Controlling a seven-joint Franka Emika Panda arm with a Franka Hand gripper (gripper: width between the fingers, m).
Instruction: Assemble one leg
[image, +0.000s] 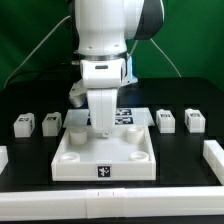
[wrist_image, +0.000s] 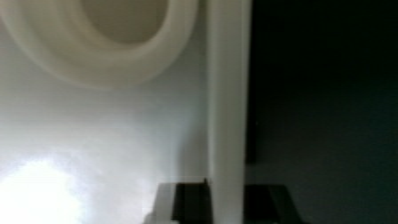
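Observation:
Four small white tagged legs stand in a row on the black table: two at the exterior view's left (image: 22, 125) (image: 50, 123) and two at its right (image: 166, 120) (image: 194, 120). None is held. The large white tabletop (image: 105, 160) lies in the middle. My gripper (image: 102, 127) points down at its far edge. In the wrist view the two dark fingers (wrist_image: 187, 205) straddle the tabletop's upright rim wall (wrist_image: 222, 90) and press on both sides of it. A round corner socket (wrist_image: 116, 40) shows beside the wall. My gripper (wrist_image: 222, 197) is shut on that rim.
The marker board (image: 127, 117) lies just behind the tabletop. White blocks stand at the table's near left (image: 3, 158) and near right (image: 213, 160). A green curtain hangs behind.

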